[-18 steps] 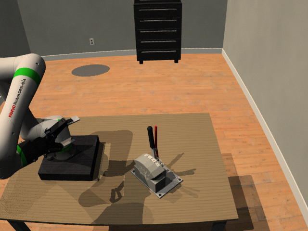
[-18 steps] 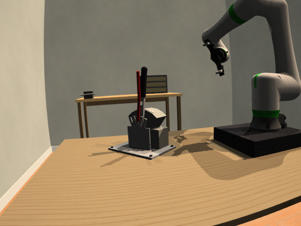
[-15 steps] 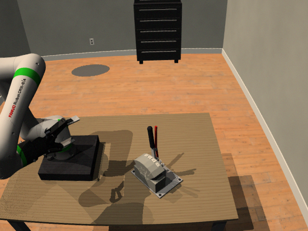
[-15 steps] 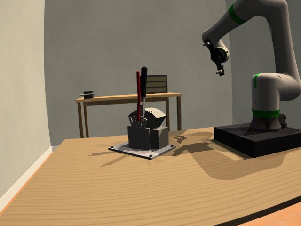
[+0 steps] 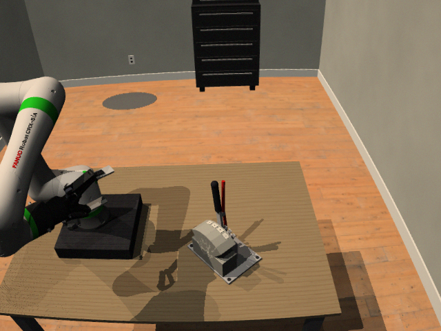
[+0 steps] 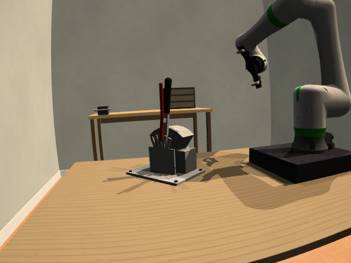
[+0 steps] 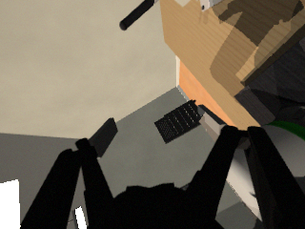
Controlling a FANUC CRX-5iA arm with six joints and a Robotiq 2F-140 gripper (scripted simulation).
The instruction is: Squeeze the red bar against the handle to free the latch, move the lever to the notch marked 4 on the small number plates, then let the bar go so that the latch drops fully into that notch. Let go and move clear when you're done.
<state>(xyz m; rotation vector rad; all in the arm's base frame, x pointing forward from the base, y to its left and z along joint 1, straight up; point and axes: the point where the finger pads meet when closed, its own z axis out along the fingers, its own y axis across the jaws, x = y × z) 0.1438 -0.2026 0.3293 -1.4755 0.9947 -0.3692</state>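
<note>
A grey lever mechanism (image 5: 222, 249) stands on a metal base plate in the middle of the table. Its black handle (image 5: 215, 196) rises nearly upright, with the thin red bar (image 5: 223, 196) close beside it and apart from it. Small number plates (image 5: 218, 227) run along the top of the grey housing; I cannot read them. It also shows in the exterior view, the red bar (image 6: 161, 110) left of the handle (image 6: 167, 97). My gripper (image 5: 98, 187) is open and empty, high above the robot base, far left of the lever. In the wrist view the open fingers frame wall and floor; the handle tip (image 7: 138, 14) shows at the top.
The black robot pedestal (image 5: 101, 227) sits on the table's left side. A black drawer chest (image 5: 226, 44) stands at the back wall. A second wooden table (image 6: 149, 113) with a small black object (image 6: 102, 110) stands behind the lever in the exterior view.
</note>
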